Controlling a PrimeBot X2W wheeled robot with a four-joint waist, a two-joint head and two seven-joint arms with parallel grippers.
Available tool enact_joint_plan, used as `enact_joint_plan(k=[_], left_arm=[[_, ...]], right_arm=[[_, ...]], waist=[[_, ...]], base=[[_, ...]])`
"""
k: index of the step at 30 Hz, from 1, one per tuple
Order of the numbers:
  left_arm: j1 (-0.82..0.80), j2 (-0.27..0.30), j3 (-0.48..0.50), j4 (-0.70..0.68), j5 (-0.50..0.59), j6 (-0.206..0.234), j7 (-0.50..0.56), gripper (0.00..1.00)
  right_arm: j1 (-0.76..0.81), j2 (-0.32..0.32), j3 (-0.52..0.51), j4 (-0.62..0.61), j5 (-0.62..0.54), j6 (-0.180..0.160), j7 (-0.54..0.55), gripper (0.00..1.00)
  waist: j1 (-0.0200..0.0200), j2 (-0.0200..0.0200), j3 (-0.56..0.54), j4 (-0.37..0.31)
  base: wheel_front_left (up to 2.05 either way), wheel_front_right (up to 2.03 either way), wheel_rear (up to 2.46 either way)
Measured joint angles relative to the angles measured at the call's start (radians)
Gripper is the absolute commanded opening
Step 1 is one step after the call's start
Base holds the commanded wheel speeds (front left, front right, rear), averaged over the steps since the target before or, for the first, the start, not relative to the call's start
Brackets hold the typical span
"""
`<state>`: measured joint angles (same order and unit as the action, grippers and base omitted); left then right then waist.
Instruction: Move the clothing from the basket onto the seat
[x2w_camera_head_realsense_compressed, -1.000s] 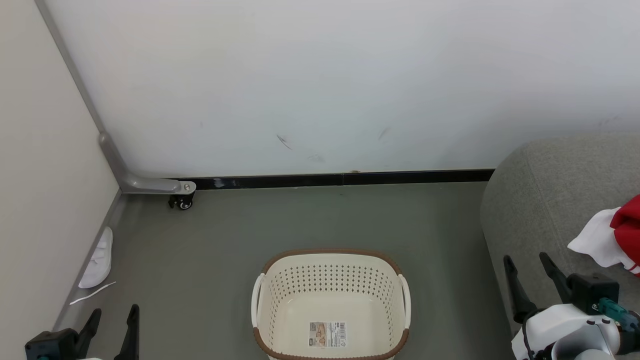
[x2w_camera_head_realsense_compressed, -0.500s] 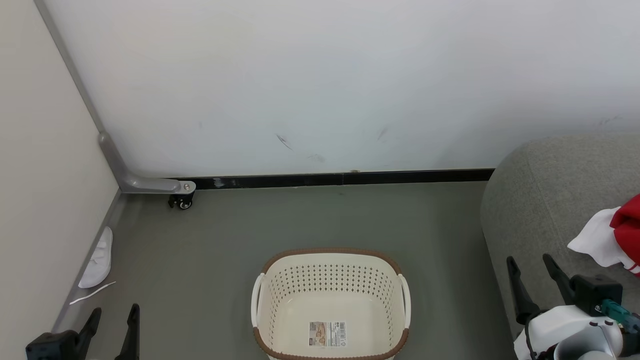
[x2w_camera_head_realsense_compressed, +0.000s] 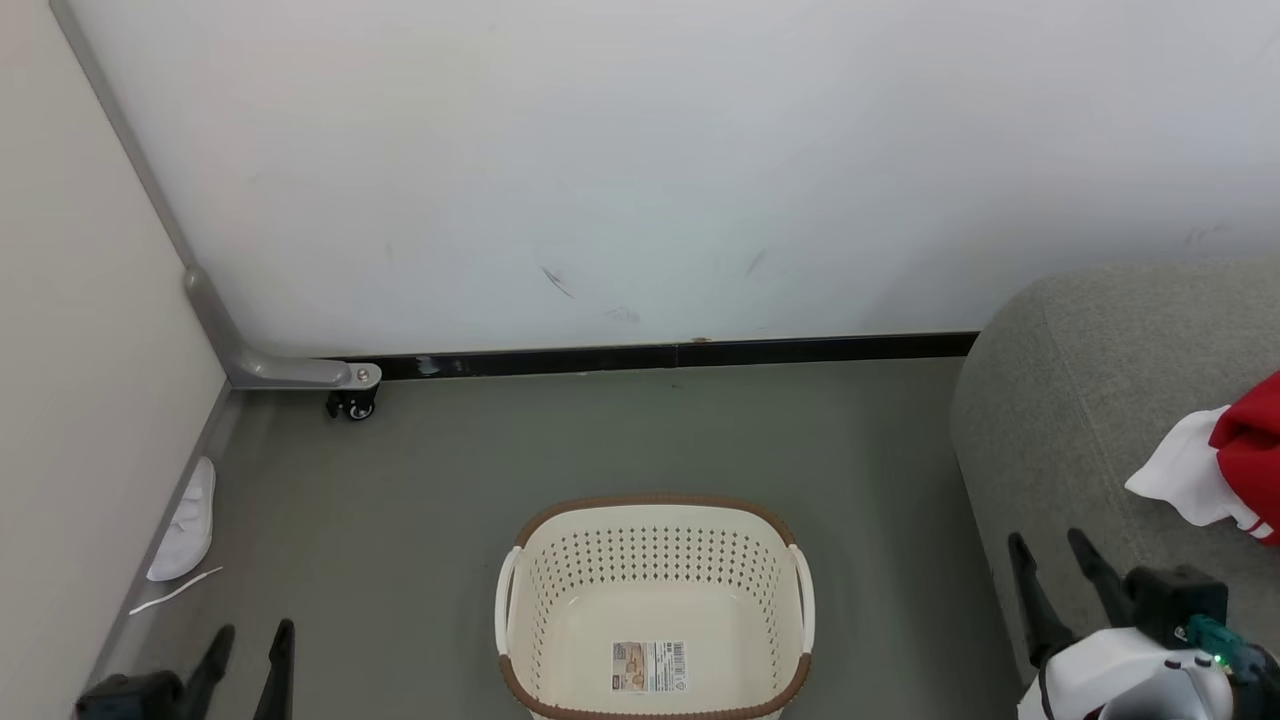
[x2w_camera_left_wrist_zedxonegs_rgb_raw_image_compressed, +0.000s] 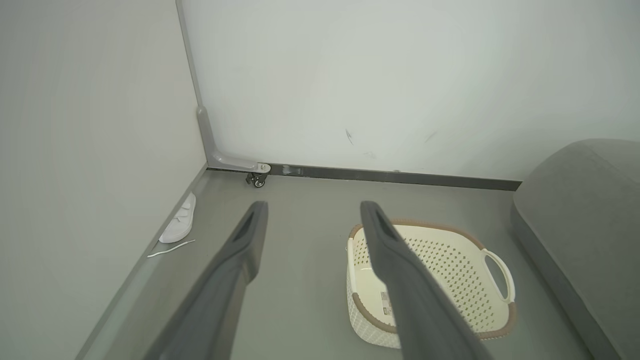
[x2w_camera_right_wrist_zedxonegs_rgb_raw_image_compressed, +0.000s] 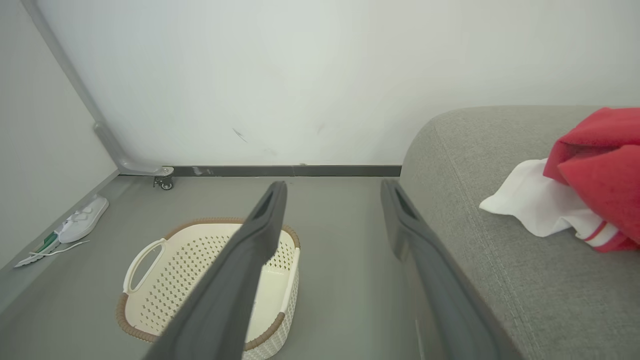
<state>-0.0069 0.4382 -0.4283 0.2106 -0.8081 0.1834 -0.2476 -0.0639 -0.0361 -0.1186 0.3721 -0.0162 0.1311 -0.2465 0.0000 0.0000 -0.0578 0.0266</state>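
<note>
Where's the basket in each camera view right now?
Head view: basket at bottom centre.
Left wrist view: basket at lower right.
Right wrist view: basket at lower left.
Shared landmark: the black caster wheel, up-left of the basket in each.

Left gripper (x2w_camera_head_realsense_compressed: 254, 630) low at left side, fingers parted, pointing forward, nothing between them. Right gripper (x2w_camera_head_realsense_compressed: 1046, 538) low at right side, fingers likewise parted, empty. White right wrist housing (x2w_camera_head_realsense_compressed: 1130, 675) directly behind it.
</note>
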Motion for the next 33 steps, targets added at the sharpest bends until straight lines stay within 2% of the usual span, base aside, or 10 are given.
enact_joint_plan(k=[5, 13, 23, 28, 33], left_arm=[[0.027, -0.065, -0.023, 0.029, -0.005, -0.001, 0.002, 0.00], [0.031, -0.079, 0.003, 0.029, -0.059, -0.014, 0.019, 0.00], [0.031, -0.114, 0.053, 0.029, -0.144, -0.040, 0.051, 0.00], [0.031, -0.127, 0.076, 0.029, -0.182, -0.056, 0.063, 0.00], [0.031, -0.142, 0.102, 0.028, -0.224, -0.073, 0.081, 0.00]], right_arm=[[0.040, 0.019, 0.000, 0.055, 0.001, 0.000, 0.002, 0.00], [0.002, 0.022, -0.058, 0.095, 0.069, 0.000, 0.036, 0.00], [-0.028, 0.021, -0.094, 0.119, 0.218, 0.000, 0.111, 0.00], [-0.050, 0.021, -0.105, 0.122, 0.291, 0.000, 0.146, 0.00], [-0.066, 0.021, -0.120, 0.121, 0.374, 0.000, 0.182, 0.00]], waist=[[0.0000, 0.0000, 0.000, 0.000], [0.0000, 0.0000, 0.001, 0.003], [0.0005, 0.0000, 0.006, 0.000], [0.0031, 0.0000, 0.010, -0.003], [0.0075, 0.0000, 0.011, -0.006]], base=[[0.00, 0.00, 0.00], [0.00, 0.00, 0.00], [0.00, 0.00, 0.00], [0.00, 0.00, 0.00], [0.00, 0.00, 0.00]])
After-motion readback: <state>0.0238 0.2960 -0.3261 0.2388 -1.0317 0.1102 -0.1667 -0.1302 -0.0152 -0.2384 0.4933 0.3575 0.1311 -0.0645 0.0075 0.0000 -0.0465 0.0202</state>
